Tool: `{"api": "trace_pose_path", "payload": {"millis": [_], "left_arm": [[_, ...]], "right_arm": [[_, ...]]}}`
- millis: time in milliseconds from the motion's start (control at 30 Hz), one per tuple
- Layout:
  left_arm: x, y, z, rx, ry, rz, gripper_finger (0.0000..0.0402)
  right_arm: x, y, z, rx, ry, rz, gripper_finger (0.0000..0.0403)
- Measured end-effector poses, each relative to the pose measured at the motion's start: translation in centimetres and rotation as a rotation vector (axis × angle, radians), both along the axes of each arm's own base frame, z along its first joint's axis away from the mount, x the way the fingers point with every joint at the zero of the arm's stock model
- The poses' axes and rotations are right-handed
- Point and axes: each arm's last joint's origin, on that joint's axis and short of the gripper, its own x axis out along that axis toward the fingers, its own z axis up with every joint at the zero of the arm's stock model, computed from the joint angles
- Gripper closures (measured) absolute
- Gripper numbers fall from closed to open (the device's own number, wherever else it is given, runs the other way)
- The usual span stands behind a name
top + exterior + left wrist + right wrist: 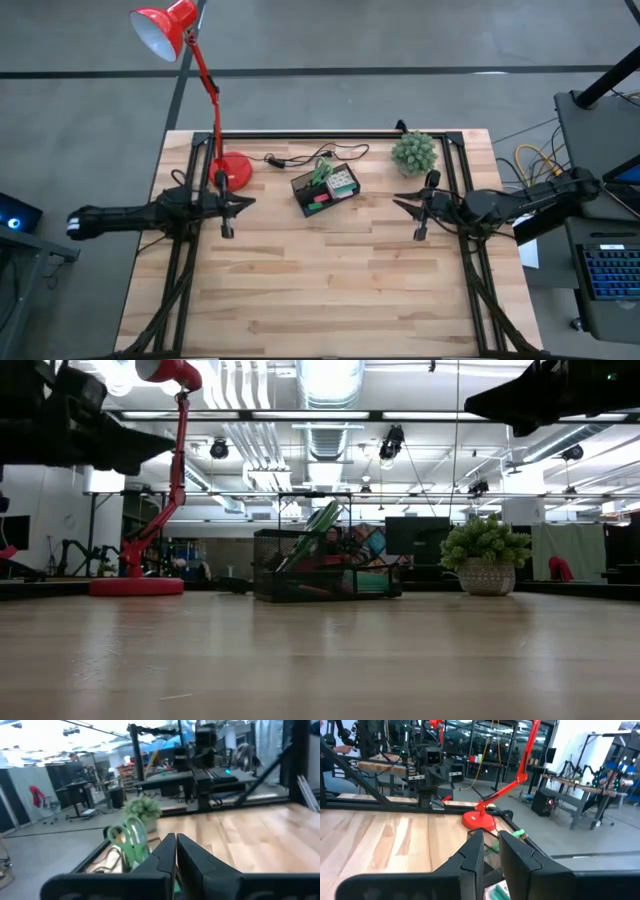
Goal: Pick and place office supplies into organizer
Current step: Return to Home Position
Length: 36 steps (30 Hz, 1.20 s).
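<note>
The left fingers (240,203) hover over the wooden desk (330,290) on the lamp side, and the left wrist view shows them pressed together with only a hairline slit between them and nothing in their grip. The right fingers (408,206) hover opposite, tips pointing back toward the left arm. In the right wrist view they stand a narrow gap apart and hold nothing. The black wire-mesh organizer tray (297,187) sits on the desk ahead of both sets of fingertips, roughly between them and slightly toward the far edge, well apart from either. The green-handled scissors (320,172) stand tilted in it, handles up, leaning over its rim. Beside them are a pale multicoloured cube (342,183) and something pink (320,203), though the smaller pieces are too small to sort out. The red desk lamp (234,168) stands just beyond the left fingers, and a small green potted plant (414,152) just beyond the right ones. No loose supplies show on the bare boards, so the sorting looks finished. What seems left is only for the arms to settle at rest.
</note>
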Motion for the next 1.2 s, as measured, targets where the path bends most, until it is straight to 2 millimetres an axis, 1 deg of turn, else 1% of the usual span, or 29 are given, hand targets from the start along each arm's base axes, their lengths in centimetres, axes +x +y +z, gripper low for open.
{"api": "trace_pose_path", "payload": {"millis": [100, 200, 300, 367, 433, 533, 633, 733, 933, 1067, 1200], "left_arm": [[-0.4, -0.1, -0.4, -0.005, 0.012, -0.026, 0.0401], [-0.7, -0.1, -0.7, -0.022, 0.034, -0.014, 0.0401], [-0.9, -0.1, -0.7, -0.022, 0.02, -0.014, 0.0401], [-0.9, -0.1, -0.7, -0.02, 0.023, -0.014, 0.0401], [-0.9, -0.1, -0.6, -0.018, 0.019, -0.011, 0.0401], [-0.9, -0.1, -0.8, -0.019, 0.037, -0.006, 0.0401], [-0.9, -0.1, -0.8, -0.012, 0.035, -0.005, 0.0401], [-0.9, -0.1, -0.7, -0.004, 0.025, -0.004, 0.0401], [-0.9, -0.1, -0.7, 0.002, 0.032, -0.004, 0.0401], [-0.9, -0.1, -0.7, 0.01, 0.03, -0.003, 0.0401], [-0.9, -0.1, -0.7, -0.004, 0.028, -0.005, 0.0401]], "right_arm": [[0.0, 0.0, -0.1, 0.023, 0.002, 0.0, 0.0351], [0.0, 0.0, -0.4, 0.053, -0.002, 0.006, 0.0351], [-0.1, 0.1, -2.0, 0.072, 0.016, 0.055, 0.0351], [-0.3, 0.1, -3.1, 0.086, 0.017, 0.048, 0.0353], [-0.7, -0.1, -3.7, 0.087, -0.001, 0.027, 0.0358], [-1.3, -0.2, -4.3, 0.044, -0.03, 0.046, 0.0375], [-1.7, -0.8, -4.9, 0.033, -0.079, 0.031, 0.0391], [-1.8, -1.5, -5.7, 0.04, -0.039, 0.007, 0.0394], [-2.1, -2.2, -5.3, 0.032, -0.035, 0.017, 0.0395], [-2.9, -2.4, -4.3, 0.066, -0.1, 0.008, 0.0395], [-3.8, -2.4, -5.0, 0.116, -0.05, 0.019, 0.0395]]}}
